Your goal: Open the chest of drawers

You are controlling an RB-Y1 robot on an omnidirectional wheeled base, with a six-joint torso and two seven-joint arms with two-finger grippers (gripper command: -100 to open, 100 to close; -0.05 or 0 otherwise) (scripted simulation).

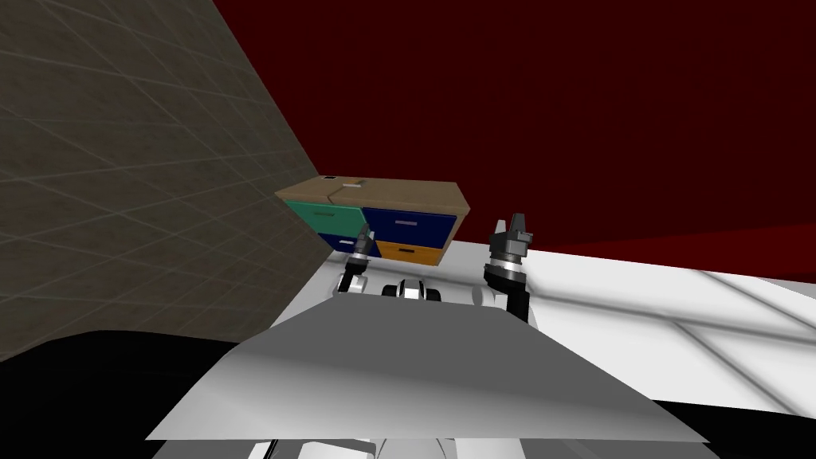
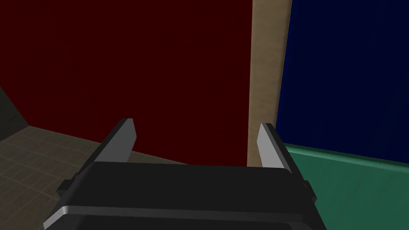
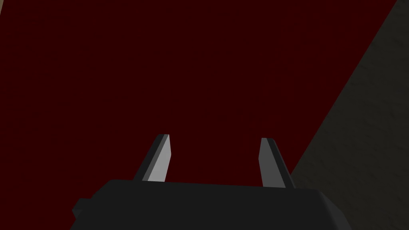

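Where the tiled grey-brown wall point(image 1: 119, 199) on the left meets the dark red wall point(image 1: 518, 96) at the back, the chest of drawers point(image 1: 398, 194) sits tucked into the corner on the white floor point(image 1: 637, 295).

- Chest: tan top, four coloured fronts.
- Upper row, left to right: green drawer front point(image 1: 327, 213), then wide navy drawer front point(image 1: 410, 225) with a pale bar handle.
- Lower row: small navy front point(image 1: 341, 241), then orange drawer front point(image 1: 408, 253) with a dark handle.
- All four fronts look flush with the frame, as far as the head view tells.
- Two small items lie on the top near its left end, too small to name.

Left tool point(image 1: 363, 237): raised by the chest's top edge, near where the green and wide navy fronts meet; contact cannot be told. In the left wrist view its fingers point(image 2: 120, 139) stand spread with nothing between them. A tan frame strip point(image 2: 267, 80) runs just beside one finger, with navy and green panels beyond it.

Right tool point(image 1: 516, 223): raised to the right of the chest, apart from it and level with the orange front. Its fingers point(image 3: 159, 159) are spread too, holding nothing.
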